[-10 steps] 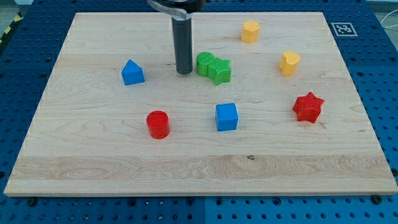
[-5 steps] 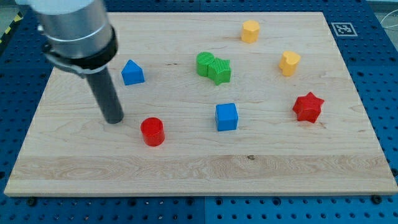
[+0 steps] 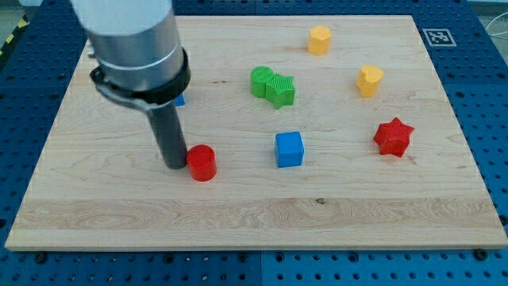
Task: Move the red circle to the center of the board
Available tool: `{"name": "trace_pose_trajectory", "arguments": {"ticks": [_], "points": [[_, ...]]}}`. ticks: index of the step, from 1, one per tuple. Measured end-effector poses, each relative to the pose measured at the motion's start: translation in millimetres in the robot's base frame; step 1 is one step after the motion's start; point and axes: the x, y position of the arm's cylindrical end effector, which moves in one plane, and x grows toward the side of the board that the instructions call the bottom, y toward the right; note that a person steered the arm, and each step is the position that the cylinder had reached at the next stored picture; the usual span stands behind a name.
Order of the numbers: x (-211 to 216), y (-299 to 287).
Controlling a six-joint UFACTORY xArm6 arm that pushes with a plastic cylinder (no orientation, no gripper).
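Red circle [image 3: 202,163] sits left of board centre, toward the view's bottom. My tip [image 3: 174,165] touches its left side — no fingers on this rig, just the rod. Push right and slightly up — stay centred behind it, steer clear of blue cube [image 3: 290,149].

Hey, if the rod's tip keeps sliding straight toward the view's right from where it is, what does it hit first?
Most likely the red circle, which sits right against my tip on its right side. Beyond that in roughly the same line lies the blue cube.
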Motion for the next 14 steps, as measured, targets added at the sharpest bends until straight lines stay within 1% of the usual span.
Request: {"name": "trace_pose_trajectory", "arguments": {"ticks": [1, 3, 4, 5, 6, 7, 8, 9, 10, 12, 13, 14], "points": [[0, 7], [44, 7], [57, 18], [52, 44], [23, 51], [-12, 51], [-26, 57], [-26, 59], [-40, 56], [-93, 45], [-90, 48], [-61, 52]]}}
